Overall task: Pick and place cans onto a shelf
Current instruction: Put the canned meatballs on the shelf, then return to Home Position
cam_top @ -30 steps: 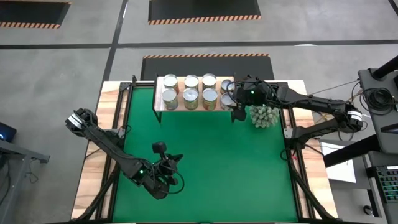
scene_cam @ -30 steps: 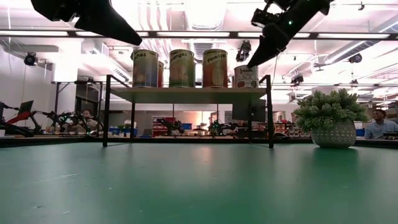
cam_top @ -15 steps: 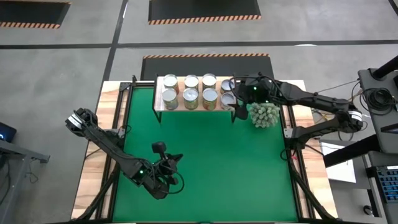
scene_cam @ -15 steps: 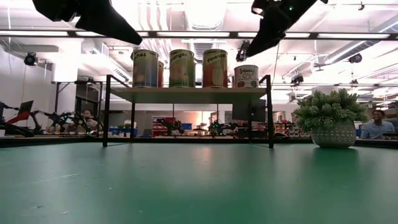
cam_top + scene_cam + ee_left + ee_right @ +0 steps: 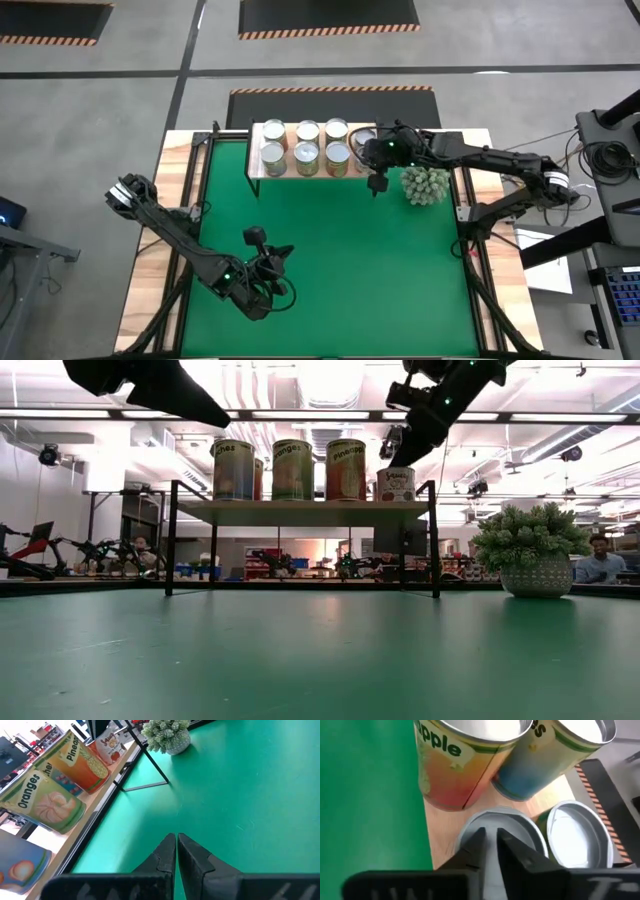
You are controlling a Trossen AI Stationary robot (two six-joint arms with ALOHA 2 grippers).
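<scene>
Right tool (image 5: 490, 851): fingers drawn nearly together, nothing between them. It hangs above the shelf's (image 5: 312, 174) right end, directly over the silver lid of a short can (image 5: 500, 827). In the low view the tool (image 5: 400, 452) sits just above that same short can (image 5: 396, 483), apart from it, not touching as far as we can tell.

Left tool (image 5: 176, 857): clenched, empty, parked over the green mat (image 5: 330, 260) at the near side of the bench (image 5: 160, 250), well apart from the shelf.

Key relation: the short can lies straight below the right tool, axis upright, lid up. The right arm is much the nearer. We judge that any re-grip would call for spreading the fingers first.

Where the cans are: we count seven lids on the shelf in the high view, in two rows; an eighth may be hidden under the arm. None remain on the mat. We judge the placing done or nearly so.

Labels read: "Oranges" (image 5: 47, 805), "Pinea…", cut off (image 5: 82, 762), "…pple" (image 5: 451, 765) in the right wrist view. The short can's label can be partly read in the left wrist view. A spiky potted plant (image 5: 424, 185) stands just right of the shelf.
</scene>
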